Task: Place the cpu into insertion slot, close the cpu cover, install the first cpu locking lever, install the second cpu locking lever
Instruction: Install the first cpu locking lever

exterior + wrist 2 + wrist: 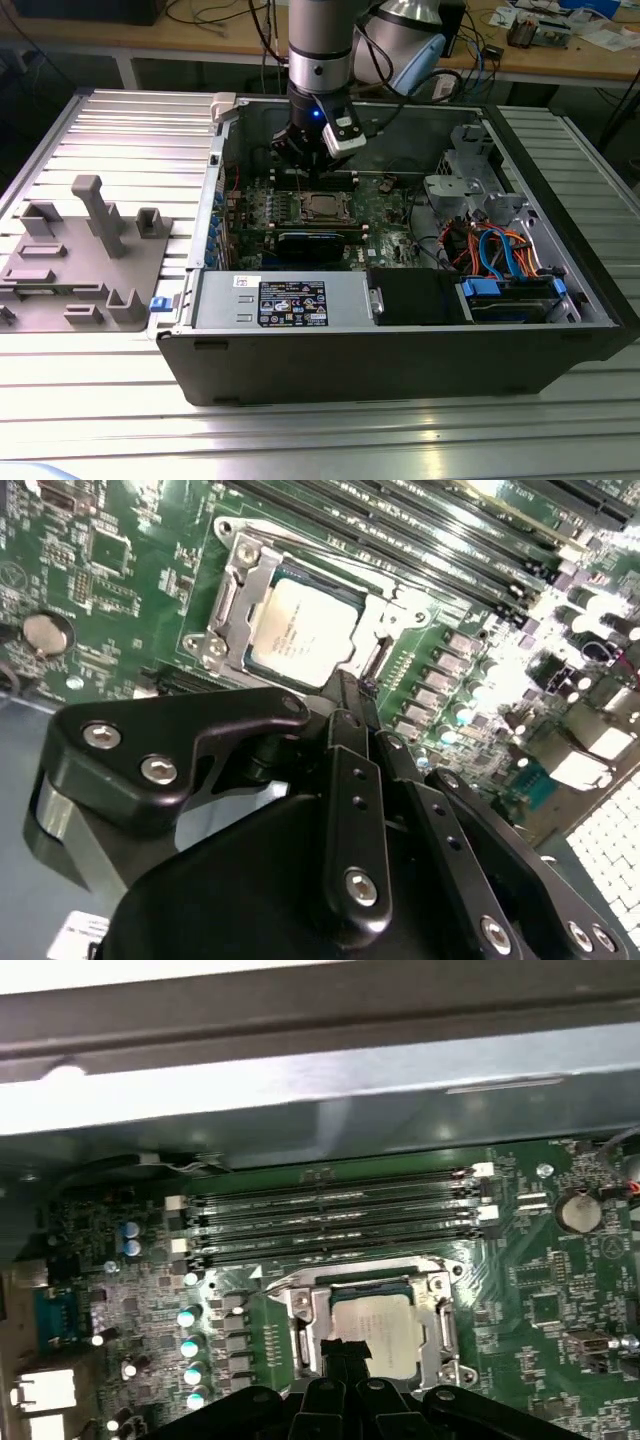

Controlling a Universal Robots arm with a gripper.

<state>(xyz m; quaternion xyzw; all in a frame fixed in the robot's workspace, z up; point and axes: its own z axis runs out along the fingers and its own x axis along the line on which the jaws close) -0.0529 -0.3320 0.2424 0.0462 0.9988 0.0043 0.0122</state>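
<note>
The cpu (300, 630) lies flat in the insertion slot (215, 645) on the green motherboard, its silvery top facing up. The cpu cover (238, 585) lies down around it as a metal frame. In the first wrist view the cpu (385, 1330) sits inside the cover (444, 1322), and a thin wire locking lever (345, 1263) runs along the slot's edge beside the memory slots. My gripper (347, 688) hovers at one edge of the slot, fingers shut together with nothing seen between them. In the exterior view the gripper (300, 160) hangs just behind the slot (325, 207).
Long memory slots (330, 1225) run beside the socket. The open computer case has a metal wall (360, 115) close behind the arm, a power supply (285, 300) in front, and drive bays with cables (500, 260) on the exterior view's right. A grey fixture (85, 255) stands outside the case.
</note>
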